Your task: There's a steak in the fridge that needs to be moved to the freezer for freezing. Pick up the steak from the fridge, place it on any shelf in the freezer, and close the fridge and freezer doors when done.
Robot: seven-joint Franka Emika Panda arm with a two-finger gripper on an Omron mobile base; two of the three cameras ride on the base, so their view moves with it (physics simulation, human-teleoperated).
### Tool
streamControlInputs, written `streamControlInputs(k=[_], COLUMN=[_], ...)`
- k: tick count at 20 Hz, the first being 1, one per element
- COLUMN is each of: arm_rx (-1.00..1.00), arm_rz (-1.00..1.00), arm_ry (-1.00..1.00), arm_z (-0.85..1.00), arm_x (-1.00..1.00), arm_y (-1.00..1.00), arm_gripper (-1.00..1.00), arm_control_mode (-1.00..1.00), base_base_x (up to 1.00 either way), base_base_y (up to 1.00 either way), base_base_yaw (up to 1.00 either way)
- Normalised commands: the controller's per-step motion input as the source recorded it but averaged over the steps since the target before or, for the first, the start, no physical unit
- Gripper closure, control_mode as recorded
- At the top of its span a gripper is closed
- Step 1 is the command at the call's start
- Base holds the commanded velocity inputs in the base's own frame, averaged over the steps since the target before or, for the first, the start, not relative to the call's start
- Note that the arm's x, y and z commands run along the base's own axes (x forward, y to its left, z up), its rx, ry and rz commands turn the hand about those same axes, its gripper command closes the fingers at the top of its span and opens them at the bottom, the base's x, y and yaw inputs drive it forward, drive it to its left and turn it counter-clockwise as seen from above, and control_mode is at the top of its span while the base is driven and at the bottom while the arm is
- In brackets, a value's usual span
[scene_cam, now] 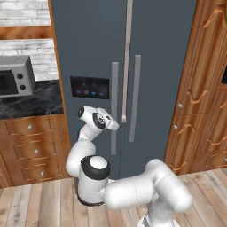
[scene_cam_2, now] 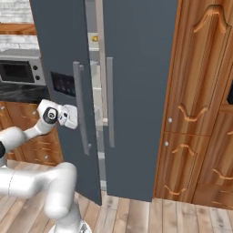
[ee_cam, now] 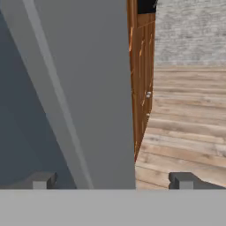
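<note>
The tall slate-grey appliance fills the middle of both base views. Its freezer door (scene_cam: 88, 53), the one with the black blue-lit panel (scene_cam: 90, 87), stands slightly ajar, and a narrow pale gap (scene_cam_2: 96, 91) shows between it and the shut fridge door (scene_cam_2: 141, 91). My gripper (scene_cam: 114, 125) (scene_cam_2: 75, 117) is open at the freezer door's vertical bar handle (scene_cam_2: 81, 109). In the hand view that handle (ee_cam: 84, 110) runs between the fingertips (ee_cam: 42, 180) of the gripper (ee_cam: 112, 180). The steak is hidden behind the doors, but shelf edges show through the gap.
A microwave (scene_cam: 15, 76) sits on the dark counter (scene_cam: 31, 102) left of the appliance, over wooden drawers (scene_cam: 31, 150). Tall wooden cabinets (scene_cam_2: 205, 104) stand close on the right. The floor (scene_cam_2: 182, 218) is wood planks. A small golden item (scene_cam_2: 94, 39) peeks through the gap.
</note>
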Motion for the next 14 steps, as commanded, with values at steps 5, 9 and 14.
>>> streamControlInputs(k=[5, 9, 14], arm_rx=[0.14, 0.16, 0.14], arm_rz=[0.12, 0.14, 0.13], arm_ry=[0.00, 0.00, 0.00], arm_z=[-0.06, 0.00, 0.00], arm_x=[1.00, 1.00, 1.00], arm_y=[-0.65, -0.58, -0.49], arm_gripper=[-1.00, -1.00, -1.00], arm_control_mode=[-1.00, -1.00, -1.00], base_base_x=[0.00, 0.00, 0.00], base_base_y=[0.00, 0.00, 0.00], base_base_yaw=[0.00, 0.00, 0.00])
